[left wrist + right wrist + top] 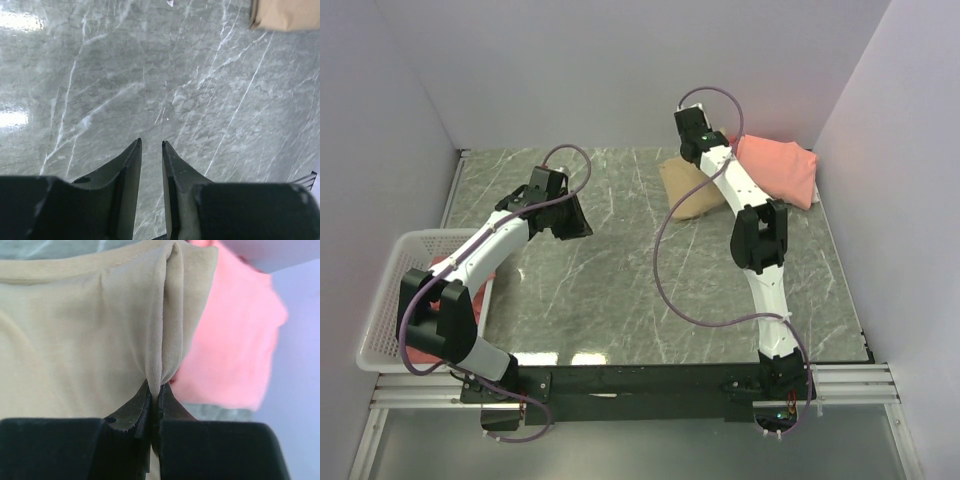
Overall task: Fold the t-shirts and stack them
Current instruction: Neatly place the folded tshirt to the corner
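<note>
At the near-left corner of the marble table (620,290), a white mesh basket (378,300) is sitting and holding a dusty red t-shirt (485,280), which is largely hidden under the left arm. Over the table's left-centre, the left gripper (151,142) is hovering above bare marble, its fingers standing slightly apart with nothing between them. Toward the table's far-right corner, the right gripper (156,388) is pinching a raised fold of the tan t-shirt (75,340), its fingers pressing together on the cloth. The tan t-shirt is hanging from the right gripper over the table's far side. The salmon-pink t-shirt (782,168) is lying just beside it, deeper in the table's far-right corner.
</note>
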